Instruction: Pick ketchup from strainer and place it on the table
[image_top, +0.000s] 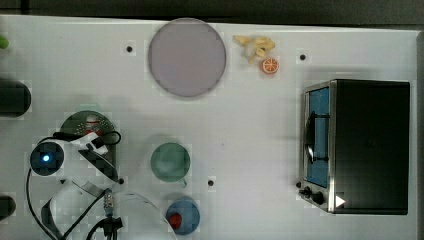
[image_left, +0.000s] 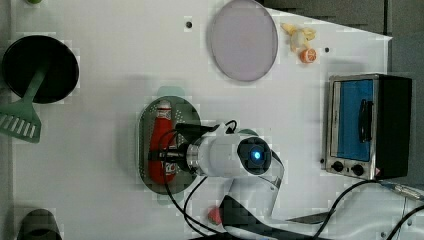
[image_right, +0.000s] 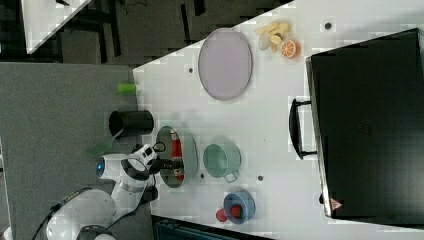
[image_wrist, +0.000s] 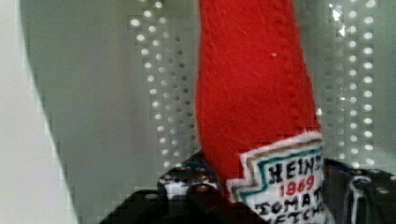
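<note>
In the left view, a black round bowl (image_left: 40, 65) sat at the upper left of the frame. One green slotted plastic spatula (image_left: 22, 117) leaned out of it toward the left edge of the white flat surface (image_left: 100, 165). To the right of the spatula lay a broad bare stretch of surface, and past it the one pale green oval perforated plastic strainer (image_left: 146, 125) at centre-left.

The single small red ketchup squeeze bottle with a white cap and white label (image_left: 161, 140) lay flat inside the strainer. Its long axis ran up and down the frame, along the strainer's length, with the cap pointing toward the top. The white arm's hand (image_left: 167, 156) reached in from the right over the bottle's lower, labelled half. In the wrist view the bottle (image_wrist: 252, 93) rose from the hand over the dotted strainer floor (image_wrist: 159, 93). The hand was pinching the bottle.

Above and right of the strainer was more bare surface, then one lilac round plate (image_left: 243, 40) at the top centre. One cluster of pale food pieces with an orange slice (image_left: 301, 42) lay right of it, near the far edge. One silver-and-black toaster oven (image_left: 367, 125) stood at the right.

In the top view, one round green cup (image_top: 170, 161) stood at the centre, and one blue bowl holding a small red item (image_top: 183, 216) lay below it.
</note>
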